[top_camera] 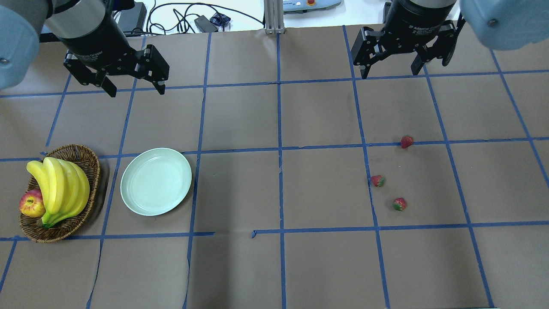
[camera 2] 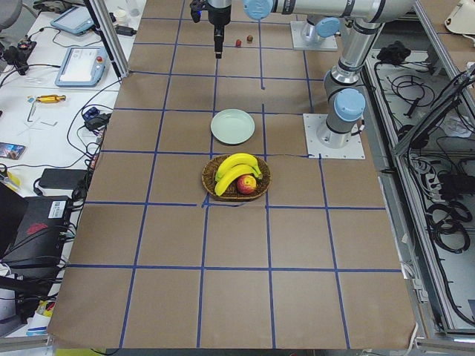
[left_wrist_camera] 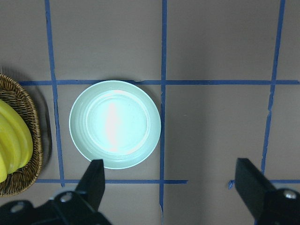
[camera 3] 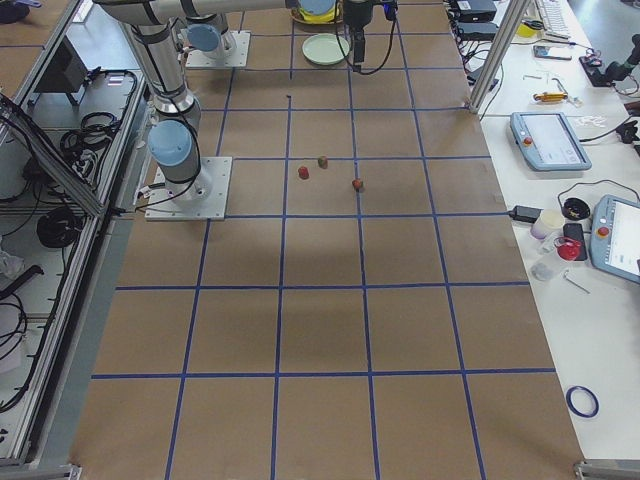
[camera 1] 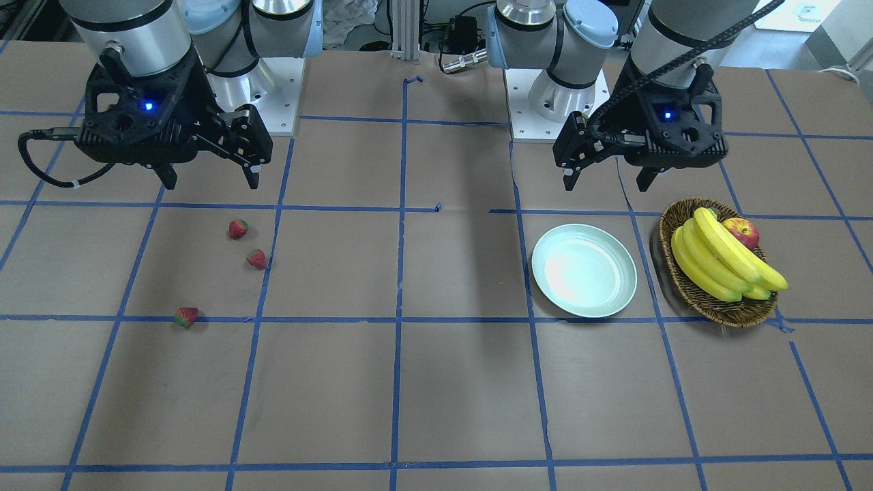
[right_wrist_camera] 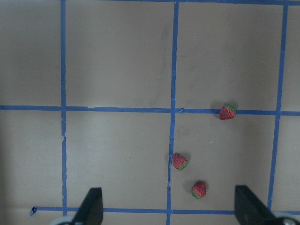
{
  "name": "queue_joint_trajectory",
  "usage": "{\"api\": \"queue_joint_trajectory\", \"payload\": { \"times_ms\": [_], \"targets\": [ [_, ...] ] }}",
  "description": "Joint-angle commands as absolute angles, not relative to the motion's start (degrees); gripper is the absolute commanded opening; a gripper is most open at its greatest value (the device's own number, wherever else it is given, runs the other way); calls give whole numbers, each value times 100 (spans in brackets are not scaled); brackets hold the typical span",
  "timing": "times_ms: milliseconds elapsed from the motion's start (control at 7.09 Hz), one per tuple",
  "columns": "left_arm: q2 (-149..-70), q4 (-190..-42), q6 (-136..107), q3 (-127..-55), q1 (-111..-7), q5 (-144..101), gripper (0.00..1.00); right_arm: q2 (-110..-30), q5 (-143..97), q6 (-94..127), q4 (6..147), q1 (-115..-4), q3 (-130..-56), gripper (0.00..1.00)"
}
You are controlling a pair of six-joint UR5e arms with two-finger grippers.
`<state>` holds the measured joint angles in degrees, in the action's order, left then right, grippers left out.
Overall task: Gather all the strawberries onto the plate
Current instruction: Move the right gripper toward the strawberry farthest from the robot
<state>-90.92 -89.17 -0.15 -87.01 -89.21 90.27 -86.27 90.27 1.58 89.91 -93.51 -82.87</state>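
Observation:
Three small red strawberries [top_camera: 406,141] [top_camera: 377,180] [top_camera: 399,204] lie apart from one another on the brown table, on my right side; the right wrist view shows them below the gripper [right_wrist_camera: 228,112] [right_wrist_camera: 180,161] [right_wrist_camera: 198,189]. The pale mint plate [top_camera: 156,181] sits empty on my left side, also seen in the left wrist view [left_wrist_camera: 115,124]. My right gripper [top_camera: 389,73] hangs open above the table, back from the strawberries. My left gripper [top_camera: 137,91] hangs open behind the plate. Neither one holds anything.
A brown wicker basket [top_camera: 81,156] with yellow bananas [top_camera: 60,184] and a red-yellow apple [top_camera: 32,204] stands just left of the plate. Blue tape lines grid the table. Bare tabletop lies between the plate and the strawberries.

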Motion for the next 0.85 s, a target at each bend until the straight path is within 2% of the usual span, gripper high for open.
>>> {"api": "queue_joint_trajectory", "payload": {
  "times_ms": [0, 706],
  "targets": [
    [-9070, -8930, -26, -8701, -8921, 9026, 100, -8613, 9053, 158, 9148, -9352, -8323, 100],
    [-9088, -8912, -53, -8701, -8930, 9018, 100, -8596, 9026, 158, 9141, -9352, -8350, 100]
  ]
}}
